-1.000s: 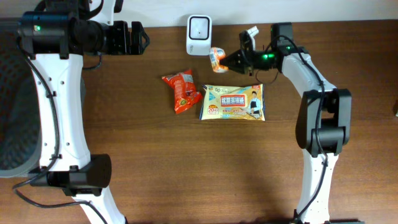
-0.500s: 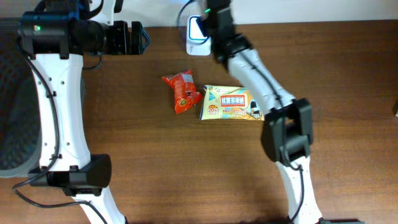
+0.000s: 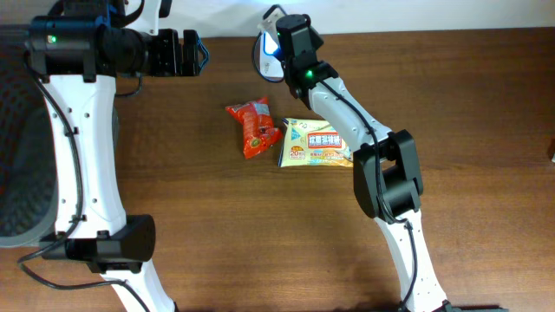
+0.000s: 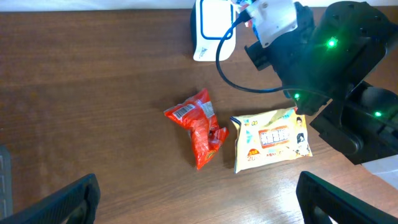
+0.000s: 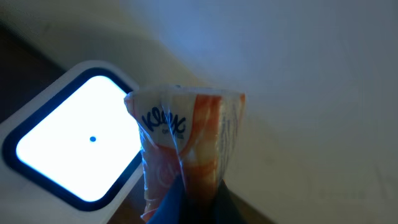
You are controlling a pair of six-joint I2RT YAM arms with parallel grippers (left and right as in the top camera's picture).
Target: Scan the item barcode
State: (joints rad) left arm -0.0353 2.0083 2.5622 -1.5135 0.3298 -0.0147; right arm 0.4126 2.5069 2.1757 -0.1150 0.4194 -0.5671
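My right gripper [image 5: 198, 198] is shut on a small orange-and-white tissue packet [image 5: 186, 140], which it holds upright just in front of the lit white face of the barcode scanner [image 5: 68, 146]. Overhead, the right arm [image 3: 299, 48] reaches over the scanner [image 3: 263, 54] at the table's back edge and hides the packet. In the left wrist view the scanner [image 4: 210, 28] stands behind that arm. My left gripper [image 3: 195, 54] hovers at the back left, open, with nothing between its fingers [image 4: 68, 200].
A red snack packet [image 3: 252, 126] and a yellow wet-wipes pack [image 3: 316, 143] lie side by side mid-table, also seen as the red packet [image 4: 198, 124] and the yellow pack [image 4: 272, 138] from the left wrist. A wall runs behind the scanner.
The right arm has swung left from beside the scanner, carrying the orange packet to the scanner's face. The left arm has not moved.
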